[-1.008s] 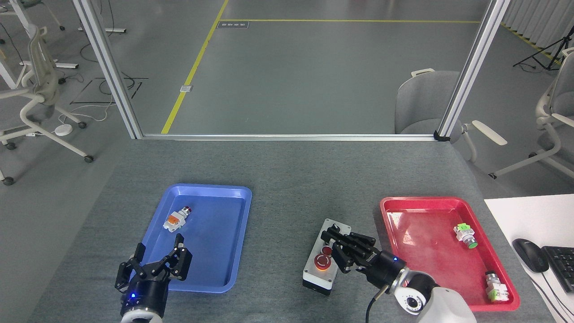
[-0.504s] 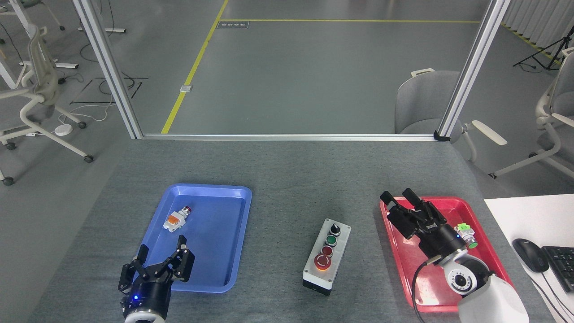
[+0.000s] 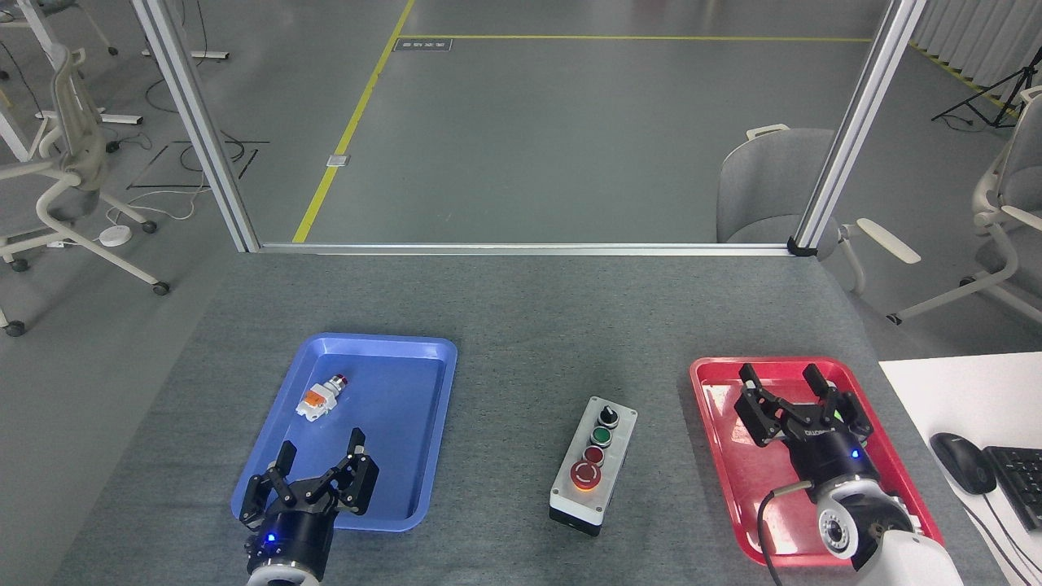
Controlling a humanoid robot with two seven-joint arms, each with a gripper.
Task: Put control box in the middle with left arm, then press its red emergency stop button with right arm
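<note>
Control box [image 3: 593,465] sat lower centre on the desk [image 3: 521,325], untouched; it looked rigid, fairly heavy and smooth-sided, best gripped across its long sides. Left tool [image 3: 313,474] and right tool [image 3: 794,391] were both spread, empty.

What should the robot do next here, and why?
Probably nothing beyond resting both arms: the control box sits mid-table between the trays, and the right gripper hovers open over the red tray, clear of the red emergency stop button. Whether it got pressed isn't visible.
</note>
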